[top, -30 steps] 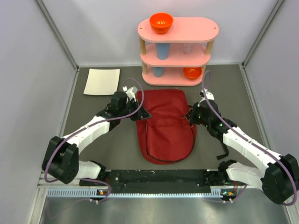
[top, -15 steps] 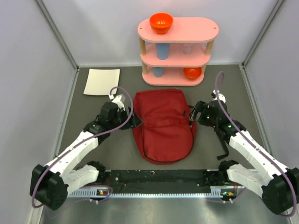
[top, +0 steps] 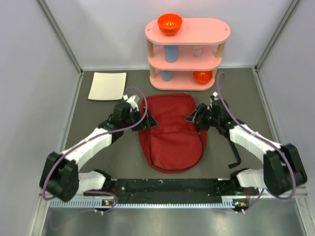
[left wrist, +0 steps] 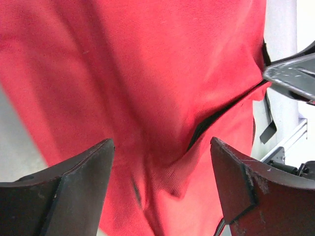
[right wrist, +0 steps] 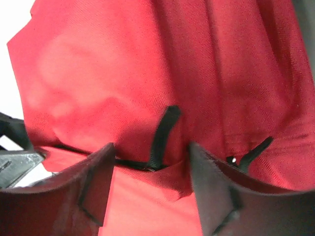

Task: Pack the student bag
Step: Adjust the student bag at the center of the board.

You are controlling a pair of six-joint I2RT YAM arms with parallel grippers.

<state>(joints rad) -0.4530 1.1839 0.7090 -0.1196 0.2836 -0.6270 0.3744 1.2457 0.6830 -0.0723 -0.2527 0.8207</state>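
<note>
The top camera looks down from above the near edge onto the whole table (top: 246, 93); both wrist cameras sit close over the student bag (top: 172, 135), shared by all views

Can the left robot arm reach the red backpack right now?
Probably yes. The left gripper hangs open right at the backpack's left side, with nothing between them.

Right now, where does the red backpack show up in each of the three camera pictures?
Top external: the student bag lies flat in the middle, just below the pink shelf.
Left wrist: its red fabric fills nearly the whole picture.
Right wrist: red fabric again fills most of the picture.
Shared landmark: the black zipper line, seen in both wrist views.
</note>
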